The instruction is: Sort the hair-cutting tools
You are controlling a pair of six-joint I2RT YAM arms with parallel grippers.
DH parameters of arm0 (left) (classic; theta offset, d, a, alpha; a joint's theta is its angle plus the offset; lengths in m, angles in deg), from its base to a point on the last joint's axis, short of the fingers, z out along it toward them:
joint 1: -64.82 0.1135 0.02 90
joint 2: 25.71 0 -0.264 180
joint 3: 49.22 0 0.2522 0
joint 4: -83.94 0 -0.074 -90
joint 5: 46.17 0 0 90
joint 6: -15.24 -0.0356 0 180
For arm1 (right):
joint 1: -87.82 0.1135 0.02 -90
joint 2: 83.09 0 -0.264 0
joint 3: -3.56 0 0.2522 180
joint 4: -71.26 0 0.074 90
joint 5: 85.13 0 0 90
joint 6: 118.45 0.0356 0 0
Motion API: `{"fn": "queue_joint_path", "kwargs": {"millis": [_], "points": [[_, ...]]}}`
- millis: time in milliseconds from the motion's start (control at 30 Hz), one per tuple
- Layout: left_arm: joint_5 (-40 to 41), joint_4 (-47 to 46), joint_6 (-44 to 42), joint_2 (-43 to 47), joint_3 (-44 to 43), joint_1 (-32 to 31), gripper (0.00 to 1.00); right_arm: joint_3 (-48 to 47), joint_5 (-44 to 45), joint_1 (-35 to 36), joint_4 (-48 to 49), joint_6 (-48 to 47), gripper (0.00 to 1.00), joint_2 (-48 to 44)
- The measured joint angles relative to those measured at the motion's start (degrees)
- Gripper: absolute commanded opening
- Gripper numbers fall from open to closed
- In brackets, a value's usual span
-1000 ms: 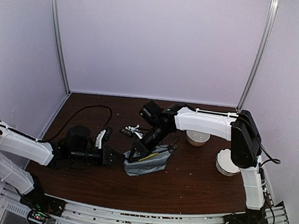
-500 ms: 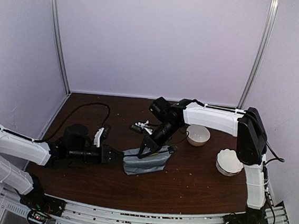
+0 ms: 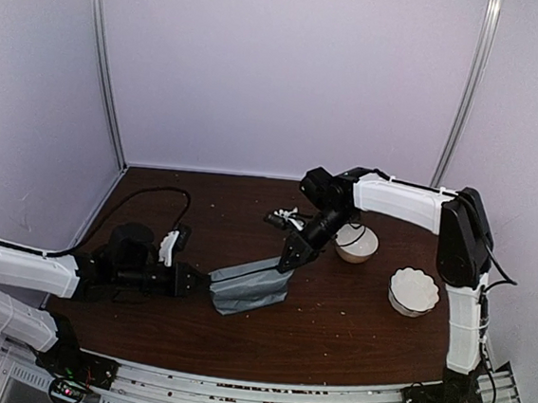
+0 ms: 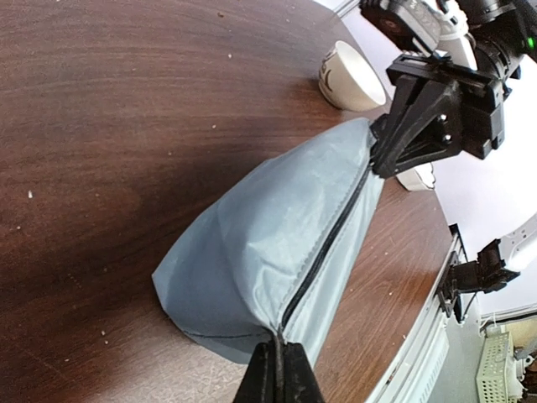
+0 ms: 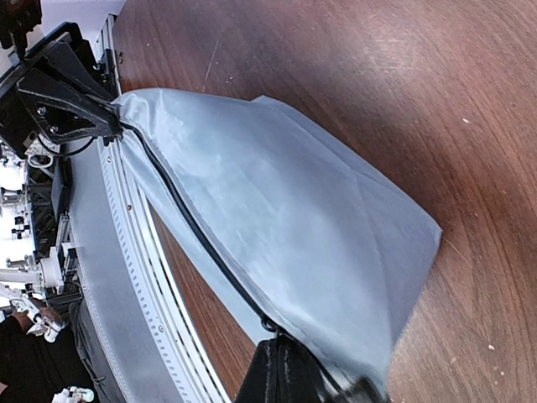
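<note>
The grey zip pouch (image 3: 246,290) hangs stretched between my two grippers just above the table. My left gripper (image 3: 206,281) is shut on the pouch's near-left zip end (image 4: 279,369). My right gripper (image 3: 287,260) is shut on the zip pull (image 5: 268,323) at the far-right end. The black zip line (image 4: 336,231) runs closed along the pouch's whole length. The pouch also fills the right wrist view (image 5: 294,218), with the left gripper (image 5: 67,101) at its far end. The scissors, comb, clipper and attachment are out of view.
Two white bowls stand on the brown table to the right, one (image 3: 357,243) just behind my right gripper and one (image 3: 413,292) nearer the right edge. A black cable (image 3: 145,199) loops at the back left. The metal front rail (image 3: 260,391) runs below.
My right gripper has moved right and away from the left one, drawing the zip pull along. The pouch went from slumped and open to stretched and zipped. The left gripper drew back slightly left.
</note>
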Motion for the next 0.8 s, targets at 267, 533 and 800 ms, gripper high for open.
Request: {"fn": "queue_joint_path", "kwargs": {"millis": [267,533,800], "points": [[1.0,1.9,-0.5,1.0,0.0,0.2,0.02,1.8,1.3,-2.6,-0.3,0.1,0.02,-2.7],[2.7,9.9,-3.2,1.2,-3.7,0.3,0.45,0.8,2.2,-3.5,-2.0,-1.3,0.35,-3.1],[17.4,33.8,-16.2,11.4,-19.6,1.5,0.76,-3.7,6.0,-9.8,-4.6,-4.9,0.33,-11.8]]}}
